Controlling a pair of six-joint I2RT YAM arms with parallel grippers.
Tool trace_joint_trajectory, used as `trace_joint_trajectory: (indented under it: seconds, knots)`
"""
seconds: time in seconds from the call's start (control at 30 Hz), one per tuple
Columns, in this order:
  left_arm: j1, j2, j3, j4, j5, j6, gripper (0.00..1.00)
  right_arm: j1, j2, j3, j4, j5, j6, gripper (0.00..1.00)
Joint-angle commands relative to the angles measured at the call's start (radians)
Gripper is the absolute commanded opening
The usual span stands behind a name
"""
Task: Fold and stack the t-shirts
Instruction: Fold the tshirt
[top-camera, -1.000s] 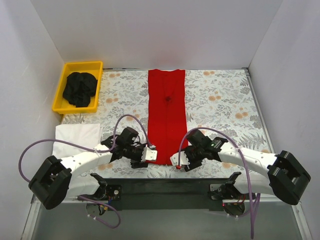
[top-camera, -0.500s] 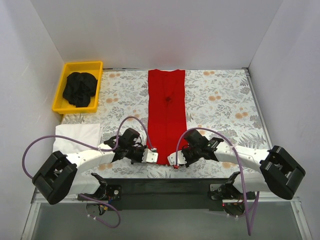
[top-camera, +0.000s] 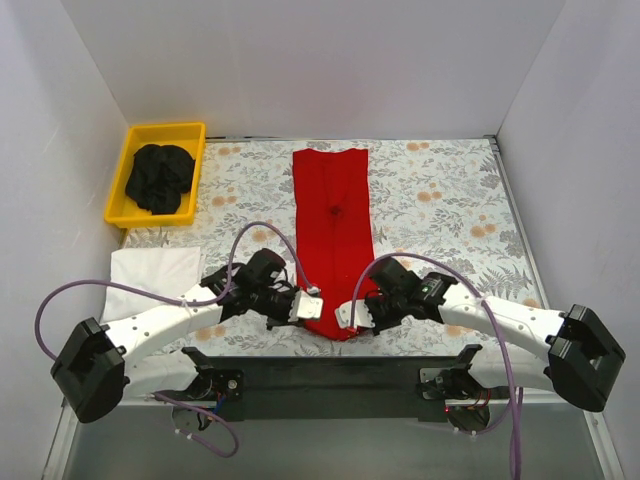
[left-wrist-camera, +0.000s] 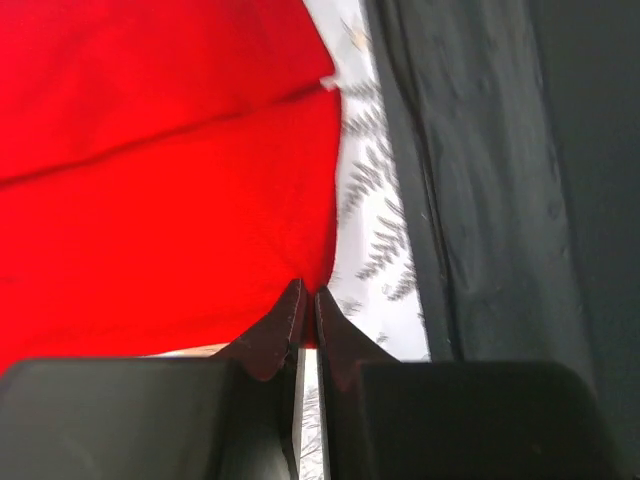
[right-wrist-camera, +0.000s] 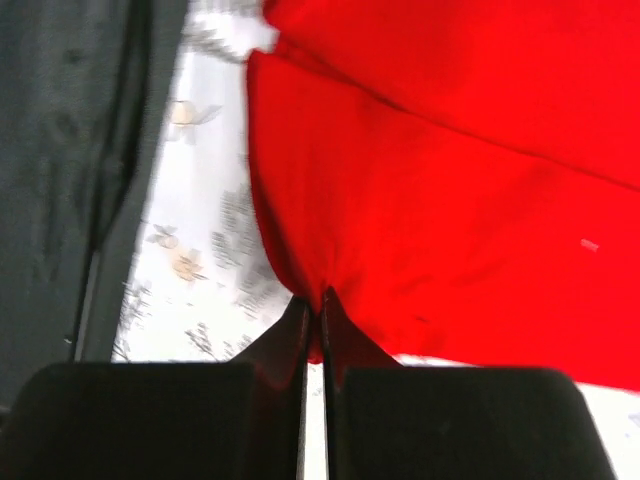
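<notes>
**Top view.** You have the red t-shirt (top-camera: 333, 215) lying as a long narrow strip down the middle of the flower-print bench (top-camera: 450, 210). Its far end is square, close to the back wall. Its near end is drawn in to a blunt point. The left end effector (top-camera: 306, 305) and right end effector (top-camera: 347, 315) sit close together on either side of that near end, each touching a corner of the cloth. From up here you cannot tell how their fingers stand.

The black t-shirt (top-camera: 160, 177) is bunched in the yellow bin (top-camera: 195, 170) at the far left corner. The white t-shirt (top-camera: 152, 272) lies folded flat at the left edge, just beside the left arm. A black base plate (top-camera: 330, 375) runs along the near edge.

**Left wrist view.** This shows what the top view hides. The fingers (left-wrist-camera: 280, 335) are pressed together with almost no gap, and the red hem is nipped at their tips. Red cloth fills the upper left in two layers, with a fold line running across. A sliver of bench and the base plate show on the right.

**Right wrist view.** This one is slightly blurred. The fingers (right-wrist-camera: 285, 335) are likewise clamped tight on the red edge, and the cloth puckers into creases at the pinch. The bench and base plate show on the left. Only the top view gives you the bin and the other two shirts.
</notes>
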Motion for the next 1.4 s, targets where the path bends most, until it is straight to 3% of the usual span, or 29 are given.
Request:
trace_joint_trajectory:
  seconds: [0.0, 0.27, 0.57, 0.87, 1.3, 1.37]
  knots:
    - [0.061, -0.014, 0.107, -0.082, 0.077, -0.052, 0.0, -0.051, -0.018, 0.111, -0.071, -0.032, 0.001, 0.01]
    - [0.299, 0.215, 0.401, -0.086, 0.168, 0.055, 0.0, -0.259, 0.129, 0.332, -0.085, -0.066, -0.177, 0.01]
    - [0.425, 0.513, 0.631, 0.004, 0.183, 0.095, 0.0, -0.448, 0.42, 0.655, -0.085, -0.118, -0.318, 0.01]
    - [0.5, 0.797, 0.891, 0.041, 0.202, 0.066, 0.0, -0.515, 0.657, 0.846, -0.082, -0.136, -0.381, 0.01]
    - [0.525, 0.932, 0.946, 0.11, 0.147, 0.054, 0.0, -0.531, 0.856, 0.993, -0.062, -0.109, -0.369, 0.01]
    - [0.528, 0.958, 0.972, 0.131, 0.105, 0.003, 0.0, -0.529, 0.865, 1.005, -0.057, -0.087, -0.348, 0.26]
